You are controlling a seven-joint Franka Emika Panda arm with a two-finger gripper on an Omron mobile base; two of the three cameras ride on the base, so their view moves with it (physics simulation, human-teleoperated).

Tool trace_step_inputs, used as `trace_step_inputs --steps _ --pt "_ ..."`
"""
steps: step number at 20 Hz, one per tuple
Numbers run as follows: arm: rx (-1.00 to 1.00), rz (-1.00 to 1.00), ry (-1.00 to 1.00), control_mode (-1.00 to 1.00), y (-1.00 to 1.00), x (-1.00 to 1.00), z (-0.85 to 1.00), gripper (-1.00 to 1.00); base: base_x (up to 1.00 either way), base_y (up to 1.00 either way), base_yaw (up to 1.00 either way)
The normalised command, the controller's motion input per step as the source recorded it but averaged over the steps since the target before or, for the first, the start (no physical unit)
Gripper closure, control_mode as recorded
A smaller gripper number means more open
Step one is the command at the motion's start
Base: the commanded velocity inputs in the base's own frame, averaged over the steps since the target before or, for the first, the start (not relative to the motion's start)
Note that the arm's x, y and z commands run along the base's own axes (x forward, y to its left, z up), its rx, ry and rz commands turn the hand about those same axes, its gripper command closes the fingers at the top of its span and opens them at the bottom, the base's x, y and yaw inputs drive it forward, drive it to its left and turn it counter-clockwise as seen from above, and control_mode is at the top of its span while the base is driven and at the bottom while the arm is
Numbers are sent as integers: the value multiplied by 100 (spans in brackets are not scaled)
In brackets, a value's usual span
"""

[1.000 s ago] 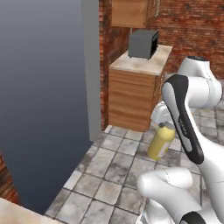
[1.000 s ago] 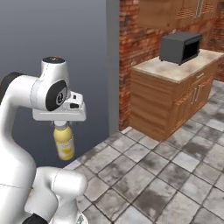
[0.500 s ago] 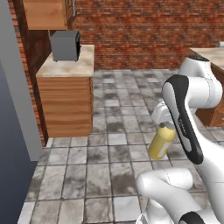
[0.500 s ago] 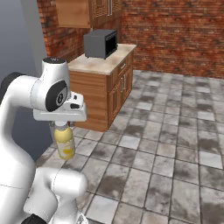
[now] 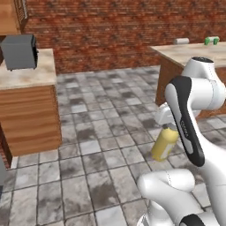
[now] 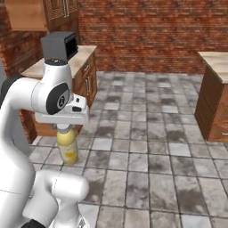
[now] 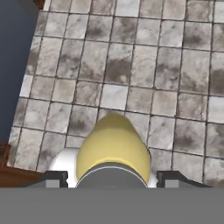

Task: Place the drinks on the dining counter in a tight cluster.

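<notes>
I've got the yellow juice bottle (image 7: 113,151) pinched at its grey-capped neck in the gripper (image 7: 113,178), one finger on each side, hanging upright in the air over the floor just in front of my own base; it also shows under the hand in the side views (image 6: 67,144). No label or writing on it that I can read. Below it is the grey mottled stone-tile floor (image 6: 147,133) with darker patches. Further out on the left, a wooden cabinet (image 5: 28,117) with a pale stone top, and a dark boxy appliance (image 5: 18,51) sitting on it; no brand legible. On the right, a beige counter (image 5: 194,52) on a wooden base, carrying two small bright-green cups (image 5: 211,41) and a pale object beside them, too small to identify. Red brick wall (image 6: 147,33) closes the back.
</notes>
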Motion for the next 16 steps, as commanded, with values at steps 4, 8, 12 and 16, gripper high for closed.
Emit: trace_step_inputs --steps 4,8,12,16 --pt "0 0 0 100 0 0 0 100 93 -1 -4" --pt "0 0 0 100 0 0 0 100 100 -8 6" --pt "0 0 0 100 0 0 0 100 100 -34 6" --pt "0 0 0 100 0 0 0 100 92 -62 -4"
